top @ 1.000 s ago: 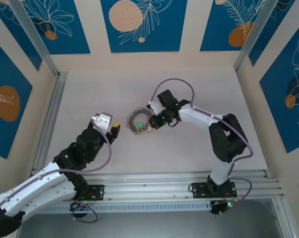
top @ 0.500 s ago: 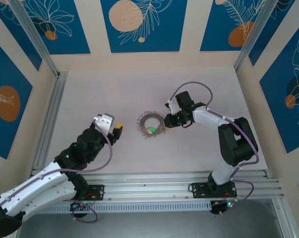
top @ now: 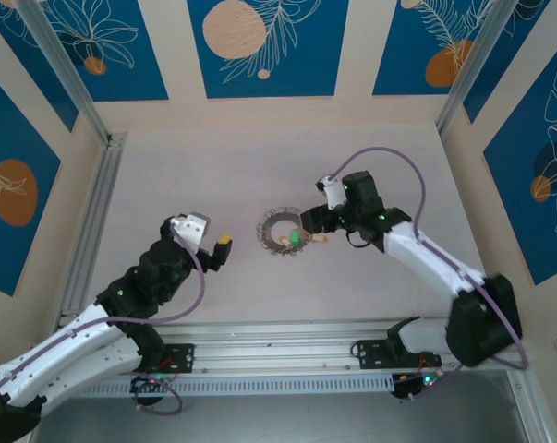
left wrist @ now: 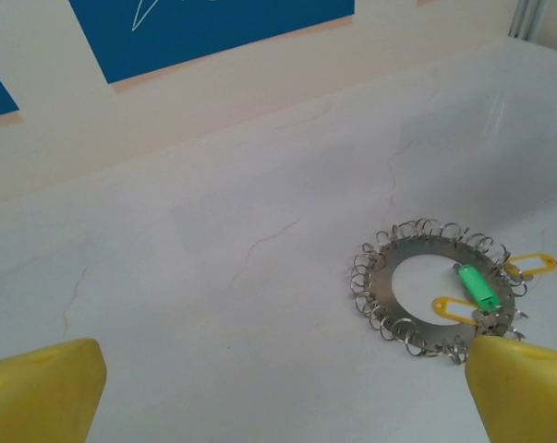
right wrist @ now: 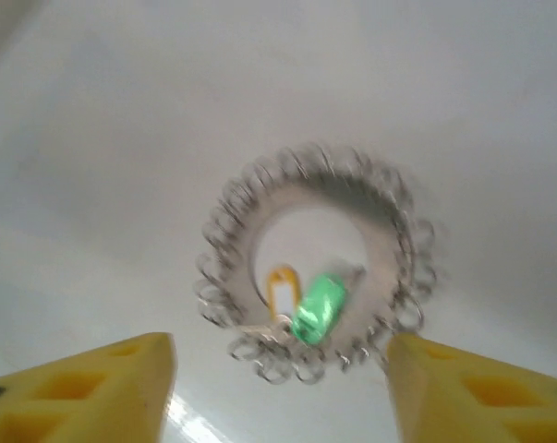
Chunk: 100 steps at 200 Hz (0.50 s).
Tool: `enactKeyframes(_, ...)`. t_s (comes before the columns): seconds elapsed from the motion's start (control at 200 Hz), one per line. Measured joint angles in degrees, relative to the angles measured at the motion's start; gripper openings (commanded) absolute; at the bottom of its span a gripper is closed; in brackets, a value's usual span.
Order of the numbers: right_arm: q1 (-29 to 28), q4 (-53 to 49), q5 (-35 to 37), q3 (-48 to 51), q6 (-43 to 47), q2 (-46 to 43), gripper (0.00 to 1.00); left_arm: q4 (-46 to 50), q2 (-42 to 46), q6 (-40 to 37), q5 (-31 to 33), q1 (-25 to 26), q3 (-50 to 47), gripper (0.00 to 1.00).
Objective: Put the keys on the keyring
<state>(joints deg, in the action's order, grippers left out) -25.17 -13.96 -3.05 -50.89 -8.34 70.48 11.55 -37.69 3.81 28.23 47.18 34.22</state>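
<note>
We judge the keyring (left wrist: 381, 284), lying flat mid-tabletop (left wrist: 213, 231) with the green key (left wrist: 478, 287) resting across its band, light, stiff and slippery, best pinched across its wavy edge, while the left end effector (left wrist: 278, 355) and right end effector (right wrist: 276, 351) both gape empty.

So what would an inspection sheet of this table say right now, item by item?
Surface: pale, faintly veined tabletop.
Job's things: keyring lies flat mid-table; green key rests on its band, gold key beside it; whether they are threaded on, cannot tell.
Clutter: nothing seen.
Grippers: left gripper and right gripper both open, empty, neither touching the keyring.
Cables: purple cable loops along each arm.
Surroundings: blue leaf-print wall panels, aluminium frame.
</note>
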Motion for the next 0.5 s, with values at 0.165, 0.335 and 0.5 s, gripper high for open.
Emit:
enactKeyframes(0.165,2.7,6.6,4.9,8.4,0.2,-13.4,0.99,0.1,-6.2,4.0,1.2,-6.3,0.0,1.0)
enactKeyframes(0.335,10.4,11.3,9.2,20.7,-2.2,-22.6,0.99,-4.4,-8.7,7.3,5.3,-11.6,-4.2,1.0)
enactKeyframes(0.5,15.0,21.2,17.0,31.4,-3.0,-25.3,0.99,-15.1,-18.4,6.7,8.1,-18.3,-10.0,1.0)
